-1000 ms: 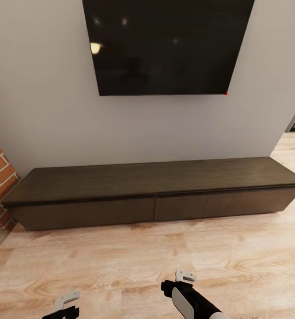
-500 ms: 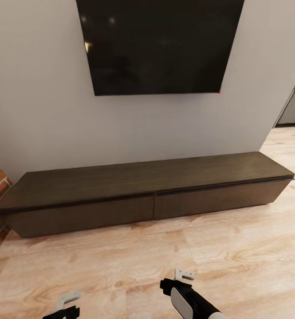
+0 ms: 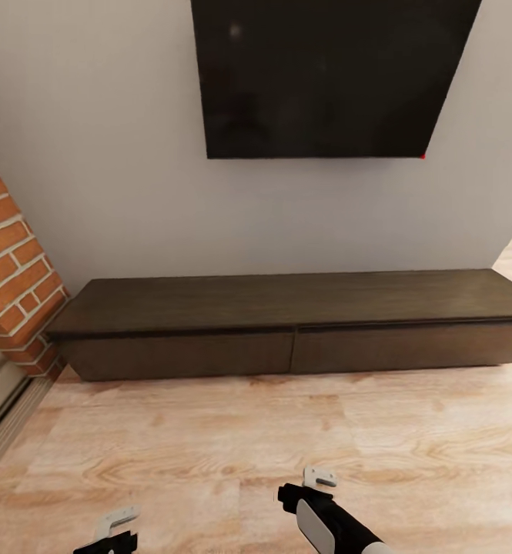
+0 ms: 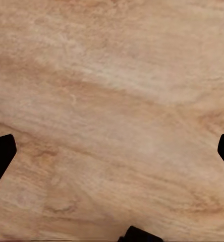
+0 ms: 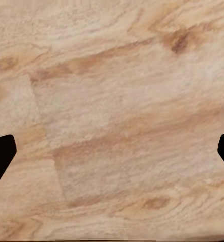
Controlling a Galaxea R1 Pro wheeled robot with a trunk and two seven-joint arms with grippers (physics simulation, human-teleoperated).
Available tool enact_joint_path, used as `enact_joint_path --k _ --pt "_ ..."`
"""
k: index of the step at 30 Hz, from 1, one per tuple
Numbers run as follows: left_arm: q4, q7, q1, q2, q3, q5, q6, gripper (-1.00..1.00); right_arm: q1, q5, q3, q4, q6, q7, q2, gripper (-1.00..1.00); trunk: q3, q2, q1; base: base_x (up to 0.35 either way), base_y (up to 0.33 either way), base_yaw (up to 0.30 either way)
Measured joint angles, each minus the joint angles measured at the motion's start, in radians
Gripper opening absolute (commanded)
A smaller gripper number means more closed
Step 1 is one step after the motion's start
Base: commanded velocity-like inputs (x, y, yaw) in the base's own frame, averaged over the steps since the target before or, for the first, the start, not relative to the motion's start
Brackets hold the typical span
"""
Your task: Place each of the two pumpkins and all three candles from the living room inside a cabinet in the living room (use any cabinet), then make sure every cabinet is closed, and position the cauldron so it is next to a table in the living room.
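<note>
We're facing the cabinet (image 3: 294, 338) square on: it sits on the wood floor (image 3: 232, 438) against the grey wall, under the dark screen (image 3: 329, 73), with a brick column (image 3: 13, 269) just beside its left end. Both of its 2 drawer fronts look flush and closed, and its top is bare. No pumpkins or candles in sight here, so we judge this is a look at the storage spot, or a check that it's closed, rather than a drop-off

Down at the lower edge of the head view, the left end effector (image 3: 115, 525) and the right end effector (image 3: 319, 478) hang low and tucked in front of us, well apart from the cabinet, a sensible carry pose while the base is on its way. Each wrist camera looks straight down at floorboards, with dark fingertips (image 4: 1, 154) set out at the frame's 2 sides and nothing between them; same on the right (image 5: 2, 151). So we read both as spread wide and carrying nothing
</note>
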Motion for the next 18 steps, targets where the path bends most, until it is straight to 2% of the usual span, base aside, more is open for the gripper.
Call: enact_joint_path --k 5,9,18 --pt "0.000 0.000 0.000 0.000 0.000 0.000 0.000 1.00 0.000 0.000 0.000 0.000 0.000 0.000 0.000 1.00 -0.003 0.000 0.000 -0.021 0.074 0.127" --pt "0.000 0.000 0.000 0.001 0.000 0.000 0.000 1.00 0.000 0.000 0.000 0.000 0.000 0.001 0.000 1.00 -0.004 0.000 0.000 -0.003 0.155 0.019" --pt "0.000 0.000 0.000 0.000 0.000 0.000 0.000 1.00 0.000 0.000 0.000 0.000 0.000 0.000 0.000 1.00 -0.004 0.000 0.000 0.000 0.063 0.002"
